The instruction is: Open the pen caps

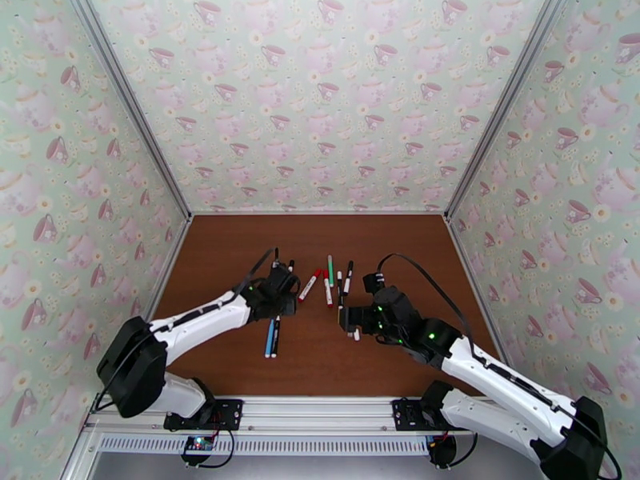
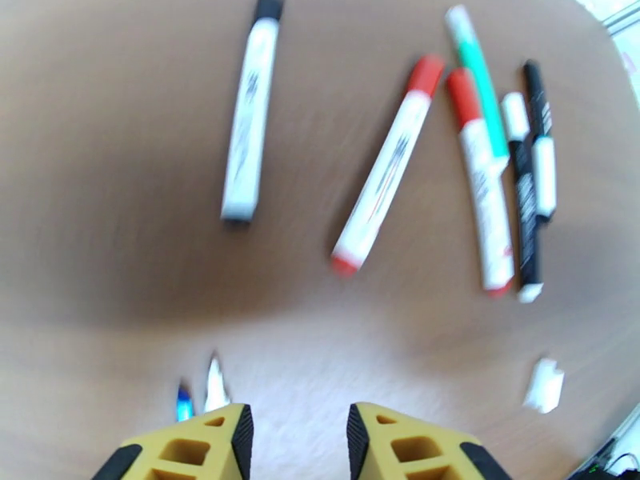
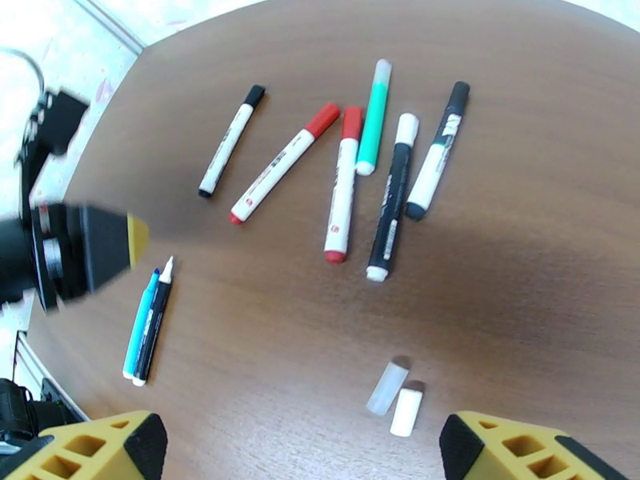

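Several capped pens lie side by side mid-table: a white one with a black cap (image 3: 230, 142), two red-capped ones (image 3: 284, 164) (image 3: 342, 186), a green one (image 3: 373, 118), a black one with a white cap (image 3: 392, 198) and another black-capped one (image 3: 437, 150). A blue pen (image 3: 140, 323) and a black pen (image 3: 154, 320) lie uncapped at the left. Two loose pen caps, one greyish (image 3: 387, 387) and one white (image 3: 406, 411), lie just ahead of my right gripper (image 3: 304, 458), which is wide open and empty. My left gripper (image 2: 296, 446) stands slightly open, empty, above the uncapped pens' tips (image 2: 214, 386).
The brown table (image 1: 240, 250) is boxed in by patterned walls on three sides. My left gripper (image 1: 280, 306) and right gripper (image 1: 349, 323) hover close to each other, either side of the pen row (image 1: 328, 282). Bare wood lies behind the pens.
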You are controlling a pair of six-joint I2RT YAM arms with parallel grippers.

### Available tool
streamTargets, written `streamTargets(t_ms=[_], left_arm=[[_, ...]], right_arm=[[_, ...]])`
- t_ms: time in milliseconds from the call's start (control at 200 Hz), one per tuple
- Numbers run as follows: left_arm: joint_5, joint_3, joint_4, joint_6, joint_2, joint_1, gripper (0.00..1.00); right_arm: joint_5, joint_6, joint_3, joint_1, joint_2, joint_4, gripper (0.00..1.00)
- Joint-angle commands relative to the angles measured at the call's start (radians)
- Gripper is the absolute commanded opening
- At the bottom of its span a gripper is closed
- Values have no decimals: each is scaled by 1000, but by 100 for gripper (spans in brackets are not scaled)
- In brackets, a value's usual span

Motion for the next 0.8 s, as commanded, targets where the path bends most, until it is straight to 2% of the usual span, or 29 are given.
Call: streamTargets(t_ms=[0,285,481,796], left_arm=[[54,80,-12,106,69,54,37],[80,269,-39,163,292,161,37],[97,373,-75,189,421,176,36],[101,421,-63,191,509,192,33]], right_arm=[[41,5,9,-4,-7,-5,96],[47,0,30,-4,7,-15,95],[44,-5,38,-4,15,-21,95],[4,6,35,-5,63,11,95]])
